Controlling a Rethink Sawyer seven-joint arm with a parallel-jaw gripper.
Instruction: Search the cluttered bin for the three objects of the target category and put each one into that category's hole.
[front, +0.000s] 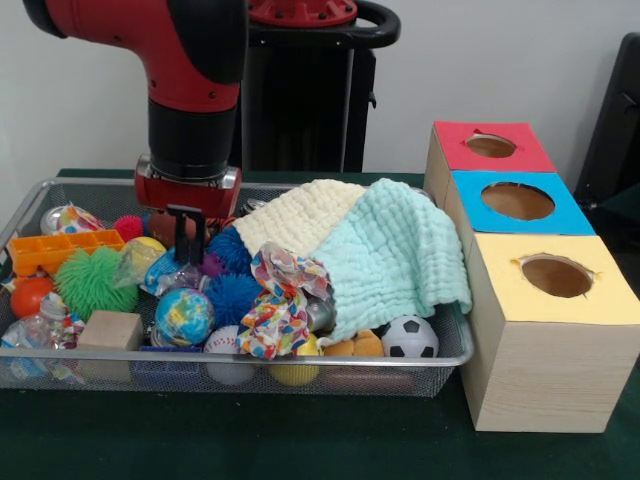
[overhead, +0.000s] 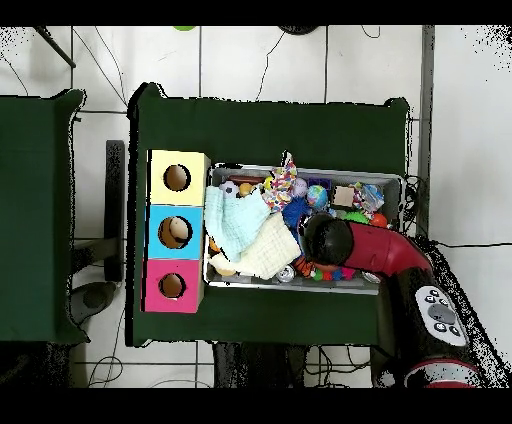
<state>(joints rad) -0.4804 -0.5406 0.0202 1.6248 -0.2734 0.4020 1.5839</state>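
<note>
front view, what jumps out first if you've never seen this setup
The red and black arm comes down into the left half of a wire mesh bin heaped with bright toys, its tool among them beside a blue spiky ball. Two cloths, cream and mint green, drape over the bin's right half. Right of the bin stands a wooden box with red, blue and yellow tops, each with a round hole.
</note>
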